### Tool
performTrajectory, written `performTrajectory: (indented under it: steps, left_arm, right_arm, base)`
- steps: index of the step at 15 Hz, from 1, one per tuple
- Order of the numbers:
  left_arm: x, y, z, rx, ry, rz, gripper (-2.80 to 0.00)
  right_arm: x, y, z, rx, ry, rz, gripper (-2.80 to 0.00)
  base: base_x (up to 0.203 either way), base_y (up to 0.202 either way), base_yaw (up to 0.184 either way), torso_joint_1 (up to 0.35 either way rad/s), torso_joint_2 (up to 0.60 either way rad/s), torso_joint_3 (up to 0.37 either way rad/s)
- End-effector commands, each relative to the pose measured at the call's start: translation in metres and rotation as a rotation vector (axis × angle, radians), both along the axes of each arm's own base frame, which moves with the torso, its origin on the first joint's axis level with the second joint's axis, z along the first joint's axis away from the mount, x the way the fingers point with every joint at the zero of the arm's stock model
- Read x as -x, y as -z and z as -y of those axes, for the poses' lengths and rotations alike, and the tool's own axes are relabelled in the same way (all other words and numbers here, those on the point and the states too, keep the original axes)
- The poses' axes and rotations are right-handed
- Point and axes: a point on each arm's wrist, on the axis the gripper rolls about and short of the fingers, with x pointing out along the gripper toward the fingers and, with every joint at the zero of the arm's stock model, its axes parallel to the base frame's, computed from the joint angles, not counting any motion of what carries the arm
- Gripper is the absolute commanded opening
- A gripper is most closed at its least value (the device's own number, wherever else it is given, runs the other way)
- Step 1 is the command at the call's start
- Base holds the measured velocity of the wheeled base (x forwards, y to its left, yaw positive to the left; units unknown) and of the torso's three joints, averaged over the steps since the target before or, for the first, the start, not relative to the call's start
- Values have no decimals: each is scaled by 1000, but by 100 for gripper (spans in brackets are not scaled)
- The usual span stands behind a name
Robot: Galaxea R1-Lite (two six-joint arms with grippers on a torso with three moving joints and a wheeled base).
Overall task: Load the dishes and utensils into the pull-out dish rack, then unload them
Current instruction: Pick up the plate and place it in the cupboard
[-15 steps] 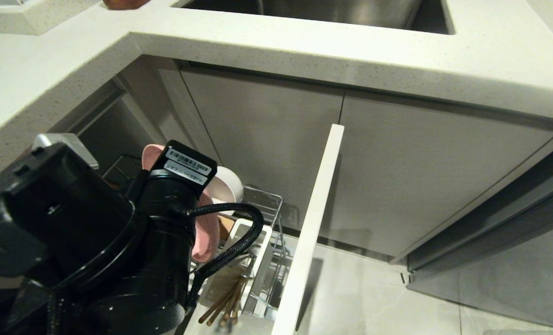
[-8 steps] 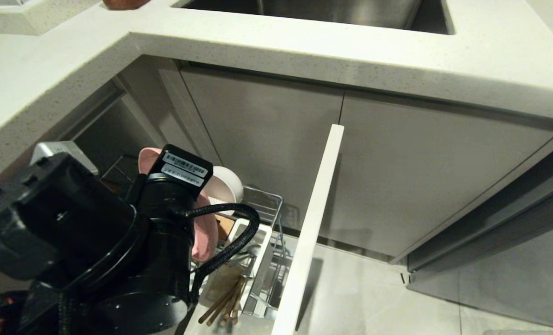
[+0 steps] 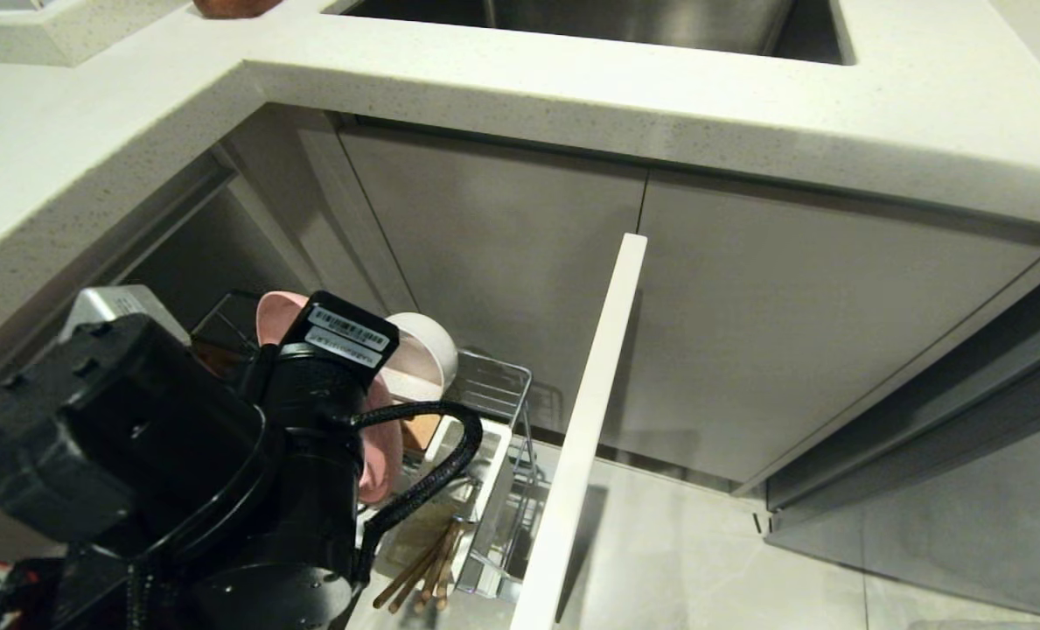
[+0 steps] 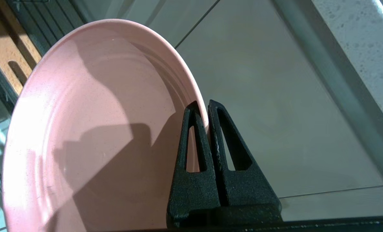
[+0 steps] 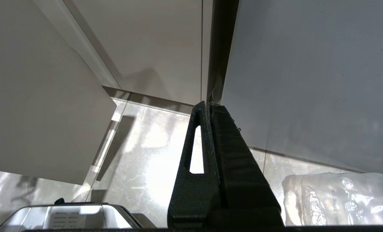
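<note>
My left gripper (image 4: 205,111) is shut on the rim of the pink plate (image 4: 98,129), which stands on edge over the pull-out dish rack (image 3: 498,376). In the head view the black left arm hides most of the plate (image 3: 270,308) and the gripper's fingers. The cream bowl (image 3: 423,354) stands on edge in the rack just beyond the plate. Light-wood chopsticks (image 3: 423,569) lean in the white caddy (image 3: 485,451) at the rack's near end. The rack's slotted wooden strip (image 4: 4,54) shows beside the plate. My right gripper (image 5: 208,104) is shut on nothing, parked low over the floor.
The rack's pale cabinet front (image 3: 585,437) stands pulled out to the right of the rack. The speckled white countertop (image 3: 572,96) overhangs above, with the steel sink (image 3: 616,22) set in it. A clear plastic bag (image 5: 339,199) lies on the floor near the right gripper.
The left arm with the pink plate has shifted a little lower and nearer in the head view. The bowl, chopsticks and rack have stayed put.
</note>
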Motion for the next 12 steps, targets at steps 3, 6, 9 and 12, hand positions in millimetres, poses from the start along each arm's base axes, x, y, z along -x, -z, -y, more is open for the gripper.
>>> performTrajectory:
  steps: [3,6,9,12]
  left_arm:
    - [1,9,0,-11,-4,-12,-280]
    - [1,12,0,1,3,-1,-280]
    - [2,9,0,7,35,19,-280]
    - [3,6,-1,4,68,35,-280]
  right_arm:
    - [0,1,0,0,-1,-3,-280]
    - [0,0,0,0,-1,-3,-280]
    - [0,1,0,0,0,-2,-280]
    - [0,1,0,0,0,-3,-280]
  base:
    - [0,0,0,0,0,0]
    - [0,0,0,0,0,0]
    - [0,0,0,0,0,0]
    - [0,0,0,0,0,0]
